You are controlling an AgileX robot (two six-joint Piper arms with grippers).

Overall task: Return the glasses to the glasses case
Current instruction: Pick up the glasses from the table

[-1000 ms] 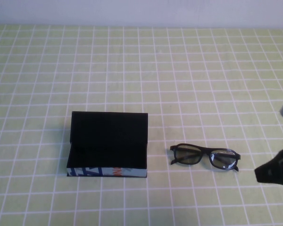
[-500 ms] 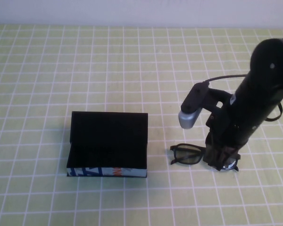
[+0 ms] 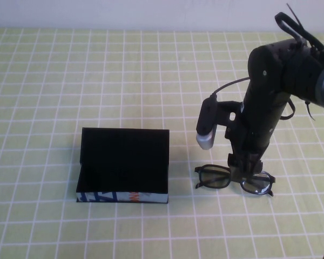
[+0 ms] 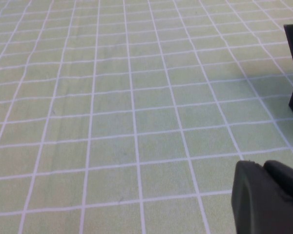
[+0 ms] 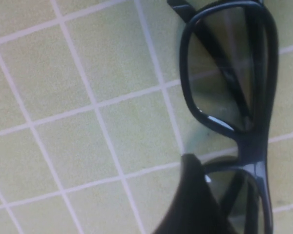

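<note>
Right hand [image 3: 243, 170] has shifted onto the bridge of the glasses [image 3: 235, 179]; its grip is still open. Glasses case [image 3: 123, 165] lies open, well apart; left hand [image 4: 268, 197] parked above the bench [image 3: 97, 70].

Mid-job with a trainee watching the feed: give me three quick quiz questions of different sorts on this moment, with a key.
1. True or false: the glasses already lie inside the glasses case.
2. Which claw is down at the glasses? A) left claw B) right claw C) both
3. Fill in: the case stands open on the glasses' ____ side in the high view.

Key:
1. False. They lie on the green checked tablecloth, apart from the open case.
2. B. The right claw is at the bridge of the frame, one finger beside it in the right wrist view. The left claw sits low over bare cloth near the case.
3. Left.
</note>
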